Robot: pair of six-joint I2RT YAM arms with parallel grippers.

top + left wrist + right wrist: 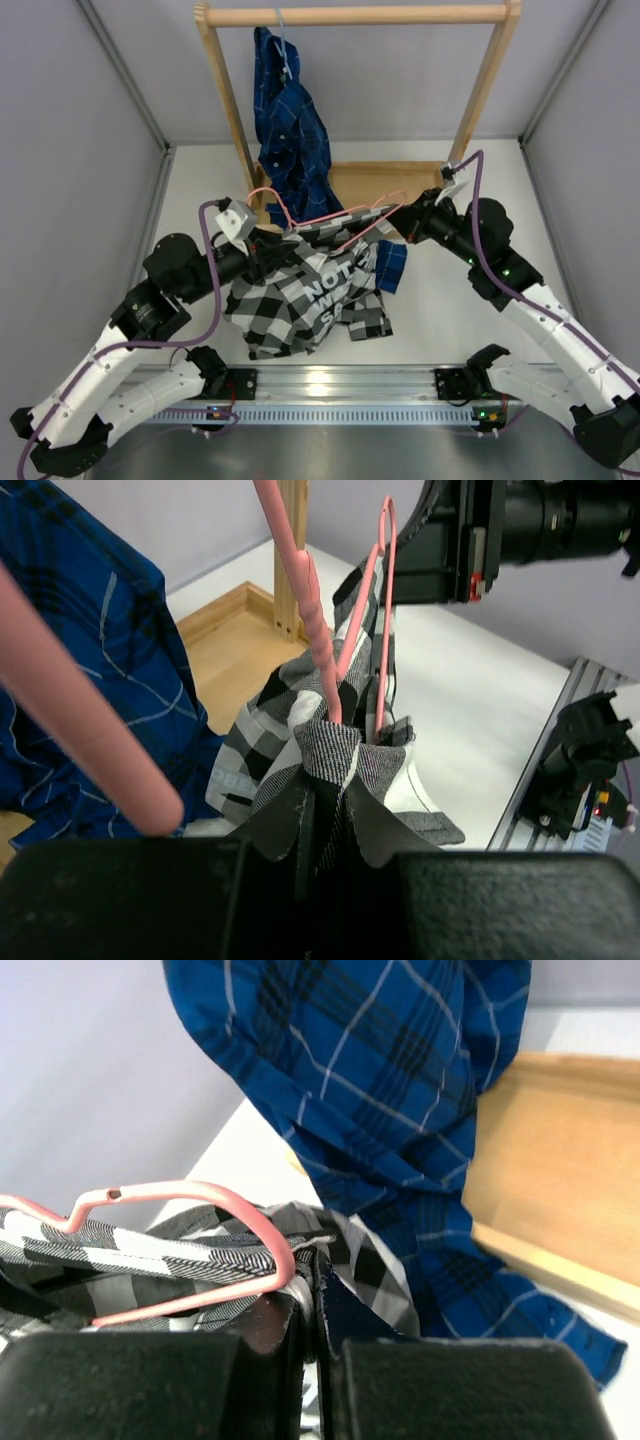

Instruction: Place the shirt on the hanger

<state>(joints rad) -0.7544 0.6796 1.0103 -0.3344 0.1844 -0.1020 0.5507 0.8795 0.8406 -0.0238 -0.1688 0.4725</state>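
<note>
Left fingers (130,900) clamped on shirt (300,290) fabric just below hanger (312,620), right fingers (150,1390) pressed together on shirt beside hanger's bend, shirt hanging under hanger

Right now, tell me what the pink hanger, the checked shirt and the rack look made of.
The hanger is a thin, smooth pink rod with a matte skin, likely plastic-coated wire or plain plastic. The shirt is woven cloth, possibly cotton: it folds softly and the weave shows up close. The rack looks like pale, unpainted wood with a light satin surface.
</note>
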